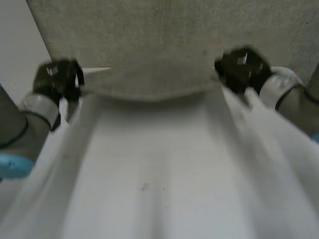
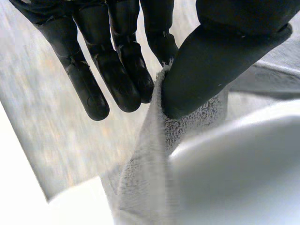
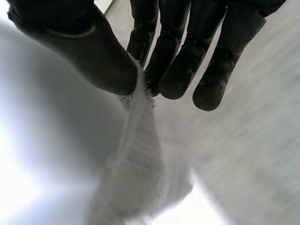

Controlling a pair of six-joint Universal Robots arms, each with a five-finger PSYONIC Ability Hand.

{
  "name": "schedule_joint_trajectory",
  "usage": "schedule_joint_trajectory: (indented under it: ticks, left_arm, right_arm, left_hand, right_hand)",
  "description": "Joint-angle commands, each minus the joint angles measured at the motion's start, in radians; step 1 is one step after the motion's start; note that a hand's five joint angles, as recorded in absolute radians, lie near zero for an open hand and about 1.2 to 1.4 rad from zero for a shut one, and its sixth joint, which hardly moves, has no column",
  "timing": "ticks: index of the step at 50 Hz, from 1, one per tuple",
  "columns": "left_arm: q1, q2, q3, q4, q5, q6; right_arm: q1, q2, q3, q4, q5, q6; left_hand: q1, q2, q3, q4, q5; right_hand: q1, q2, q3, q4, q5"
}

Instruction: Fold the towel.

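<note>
A large grey towel (image 1: 159,164) hangs stretched between both hands above the table, which fills the near part of the head view. My left hand (image 1: 57,79) holds the towel's left corner. In the left wrist view that hand (image 2: 206,56) pinches the towel's edge (image 2: 154,154) between thumb and fingers. My right hand (image 1: 241,67) holds the right corner. The right wrist view has my right hand (image 3: 93,51) pinching the towel's edge (image 3: 136,154) against its fingers.
A white surface shows at the far left beside the towel. Both grey forearms with blue caps (image 1: 15,164) flank the raised cloth.
</note>
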Motion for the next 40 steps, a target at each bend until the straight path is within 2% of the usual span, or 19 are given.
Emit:
schedule_joint_trajectory:
  ticks: [1,4,5,6,12,15,17,22,28,40]
  left_arm:
    - [0.001,-0.058,-0.160,0.006,0.001,0.143]
    - [0.004,-0.080,-0.203,0.023,0.001,0.210]
    - [0.011,-0.081,-0.218,0.035,0.001,0.230]
    - [0.024,-0.080,-0.229,0.049,0.001,0.236]
    - [0.056,-0.064,-0.238,0.066,0.002,0.236]
    - [0.059,-0.049,-0.240,0.066,0.001,0.233]
    - [0.061,-0.046,-0.238,0.068,-0.001,0.232]
    - [0.061,-0.040,-0.238,0.068,-0.002,0.230]
    - [0.065,-0.009,-0.237,0.071,-0.004,0.224]
    - [0.061,-0.003,-0.225,0.069,-0.002,0.161]
  right_arm:
    - [-0.043,0.074,0.207,0.026,0.004,-0.139]
    - [-0.051,0.110,0.253,0.023,0.000,-0.135]
    - [-0.054,0.123,0.268,0.020,0.000,-0.120]
    - [-0.058,0.130,0.277,0.012,0.000,-0.092]
    - [-0.064,0.124,0.316,-0.061,0.001,0.051]
    - [-0.067,0.114,0.343,-0.110,0.003,0.140]
    - [-0.072,0.101,0.363,-0.141,0.006,0.201]
    - [-0.087,0.081,0.383,-0.179,0.048,0.244]
    - [-0.100,0.076,0.403,-0.233,0.102,0.259]
    - [-0.086,0.091,0.411,-0.239,0.108,0.319]
  left_hand:
    - [0.201,0.179,0.180,0.178,0.194]
    - [0.201,0.179,0.180,0.178,0.194]
    - [0.201,0.179,0.180,0.178,0.194]
    - [0.201,0.179,0.180,0.178,0.194]
    - [0.201,0.179,0.180,0.178,0.194]
    - [0.201,0.179,0.180,0.178,0.194]
    - [0.201,0.179,0.180,0.178,0.194]
    - [0.201,0.179,0.180,0.178,0.194]
    - [0.201,0.179,0.180,0.178,0.194]
    - [0.201,0.179,0.180,0.178,0.194]
  right_hand:
    - [0.053,0.063,0.052,0.054,0.047]
    - [0.019,0.029,0.018,0.020,0.013]
    - [-0.219,-0.210,-0.220,-0.218,-0.226]
    - [-0.364,-0.355,-0.365,-0.363,-0.370]
    - [-0.377,-0.368,-0.378,-0.376,-0.384]
    - [-0.439,-0.429,-0.440,-0.438,-0.445]
    - [-0.582,-0.573,-0.583,-0.581,-0.588]
    - [-0.671,-0.661,-0.672,-0.670,-0.677]
    - [-0.671,-0.661,-0.672,-0.670,-0.677]
    - [-0.762,-0.752,-0.763,-0.761,-0.768]
